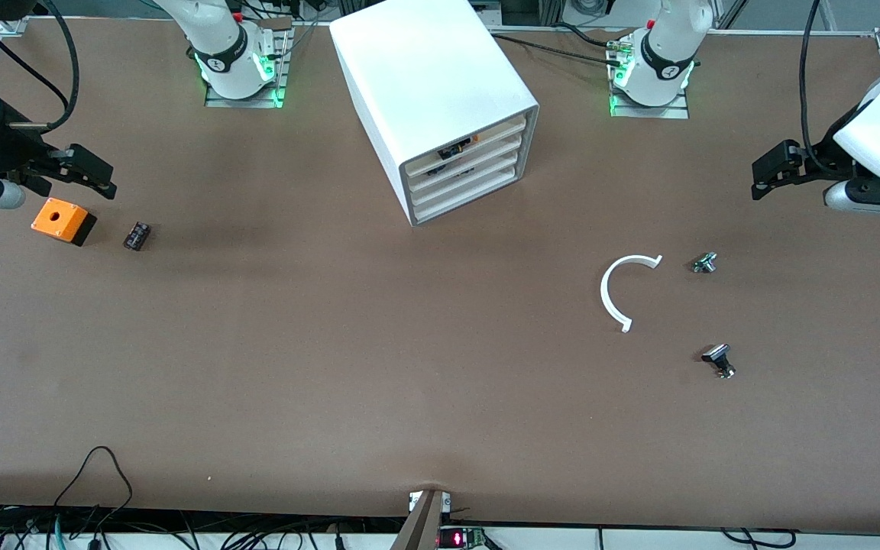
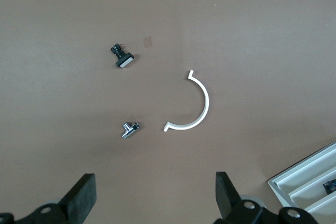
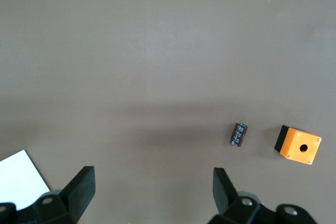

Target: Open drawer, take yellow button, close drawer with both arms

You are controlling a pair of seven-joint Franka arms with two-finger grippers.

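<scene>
The white cabinet [image 1: 432, 84] stands between the two arm bases, and its top drawer [image 1: 503, 131] sits flush with the three below it. Through the slot of that drawer I see a small dark thing with an orange spot [image 1: 461, 146], which may be the button. My left gripper [image 1: 759, 179] hangs open and empty over the left arm's end of the table; its wrist view shows its fingers [image 2: 84, 195] wide apart over the table. My right gripper [image 1: 104, 177] hangs open and empty over the right arm's end, high above the orange box [image 1: 62, 220].
A black cylinder [image 1: 137, 235] lies beside the orange box with a hole [image 3: 298, 145]. Toward the left arm's end lie a white C-shaped ring [image 1: 605, 290], a small silver part [image 1: 704, 263] and a black-capped silver button [image 1: 719, 360]. Cables run along the table's near edge.
</scene>
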